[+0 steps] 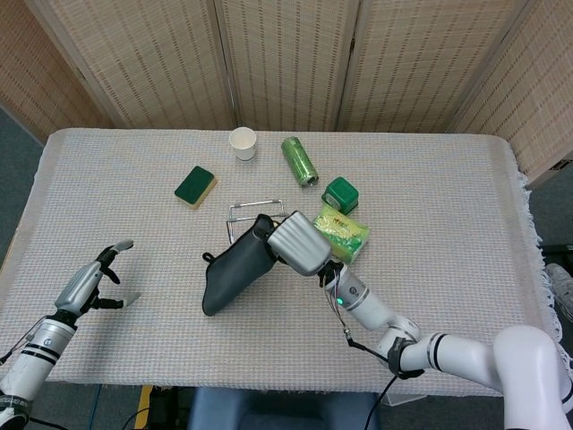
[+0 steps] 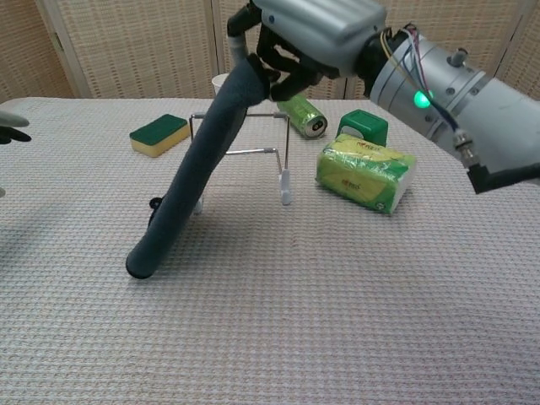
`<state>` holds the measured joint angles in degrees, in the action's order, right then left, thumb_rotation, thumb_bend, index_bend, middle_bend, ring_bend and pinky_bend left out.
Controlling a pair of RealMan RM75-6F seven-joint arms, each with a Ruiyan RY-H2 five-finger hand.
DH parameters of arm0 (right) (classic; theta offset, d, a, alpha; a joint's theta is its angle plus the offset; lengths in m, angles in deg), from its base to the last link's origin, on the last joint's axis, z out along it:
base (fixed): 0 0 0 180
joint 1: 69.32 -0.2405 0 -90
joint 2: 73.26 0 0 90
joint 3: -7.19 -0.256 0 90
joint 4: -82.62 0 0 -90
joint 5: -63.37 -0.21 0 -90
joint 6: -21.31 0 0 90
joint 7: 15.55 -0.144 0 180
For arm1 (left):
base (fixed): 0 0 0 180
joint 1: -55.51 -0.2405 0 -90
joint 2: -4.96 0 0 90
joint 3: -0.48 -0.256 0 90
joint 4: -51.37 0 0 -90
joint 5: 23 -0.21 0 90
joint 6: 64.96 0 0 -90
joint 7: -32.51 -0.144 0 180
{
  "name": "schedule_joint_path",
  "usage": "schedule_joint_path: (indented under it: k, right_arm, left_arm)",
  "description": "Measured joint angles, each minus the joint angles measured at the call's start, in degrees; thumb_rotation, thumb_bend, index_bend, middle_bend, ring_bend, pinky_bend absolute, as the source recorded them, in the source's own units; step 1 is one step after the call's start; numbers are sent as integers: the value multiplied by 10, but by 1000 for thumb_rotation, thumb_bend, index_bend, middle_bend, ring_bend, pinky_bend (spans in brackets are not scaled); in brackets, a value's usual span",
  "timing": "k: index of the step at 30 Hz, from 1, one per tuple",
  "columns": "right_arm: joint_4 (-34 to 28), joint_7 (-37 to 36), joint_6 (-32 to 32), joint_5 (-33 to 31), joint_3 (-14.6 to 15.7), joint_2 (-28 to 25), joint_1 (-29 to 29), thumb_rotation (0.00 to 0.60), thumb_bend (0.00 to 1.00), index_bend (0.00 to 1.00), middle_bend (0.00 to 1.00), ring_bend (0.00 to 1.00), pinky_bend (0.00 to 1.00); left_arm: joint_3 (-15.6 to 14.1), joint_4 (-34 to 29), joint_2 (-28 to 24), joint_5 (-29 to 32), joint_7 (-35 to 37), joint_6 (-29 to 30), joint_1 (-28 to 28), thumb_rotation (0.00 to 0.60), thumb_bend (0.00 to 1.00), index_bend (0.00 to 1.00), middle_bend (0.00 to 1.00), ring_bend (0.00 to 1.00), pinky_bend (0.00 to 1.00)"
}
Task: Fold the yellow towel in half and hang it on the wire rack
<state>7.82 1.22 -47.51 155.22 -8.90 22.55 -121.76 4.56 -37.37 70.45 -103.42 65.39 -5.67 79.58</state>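
The towel point(image 1: 233, 273) point(image 2: 192, 173) looks dark, almost black, not yellow, and is folded into a long strip. My right hand point(image 1: 300, 244) point(image 2: 310, 35) grips its upper end, lifted high over the wire rack point(image 1: 240, 210) point(image 2: 263, 115). The strip slants down to the left and its lower end rests on the table in front of the rack. The small rack stands upright behind the towel, partly hidden by it. My left hand point(image 1: 91, 284) point(image 2: 12, 132) hovers open and empty near the table's left front edge, far from the towel.
A green-and-yellow sponge point(image 1: 194, 185) point(image 2: 159, 135) lies left of the rack. Behind it stand a paper cup point(image 1: 243, 142) and a lying green can point(image 1: 299, 160) point(image 2: 302, 116). A green box point(image 1: 340, 194) point(image 2: 364, 128) and a tissue pack point(image 1: 345, 233) point(image 2: 364, 175) sit right of the rack.
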Motion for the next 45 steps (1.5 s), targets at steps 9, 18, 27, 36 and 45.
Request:
schedule_joint_path:
  k: [9, 18, 27, 36, 45]
  right_arm:
    - [-106, 87, -6, -37, -64, -60, -17, 600, 477, 717, 931, 1000, 1000]
    - [-169, 178, -15, -56, -69, -108, -6, 600, 477, 737, 935, 1000, 1000]
    - [-134, 237, 0, -83, -67, -97, -22, 600, 477, 737, 936, 1000, 1000]
    - [-55, 269, 31, -133, -75, -40, -65, 600, 475, 737, 935, 1000, 1000]
    - [61, 288, 55, -149, -80, 29, -126, 600, 475, 739, 935, 1000, 1000]
  left_arm:
    - [0, -2, -3, 0, 5, 0, -1, 600, 282, 19, 134, 70, 469]
    - [-2, 6, -2, -10, 22, 1, 0, 600, 282, 18, 134, 70, 468]
    - [-5, 16, 0, -15, 36, 0, -1, 600, 282, 16, 127, 70, 467]
    - [-10, 28, 4, -15, 49, -1, -4, 600, 282, 16, 127, 70, 467]
    - [-14, 37, 6, -13, 58, 1, -10, 600, 282, 16, 127, 70, 467]
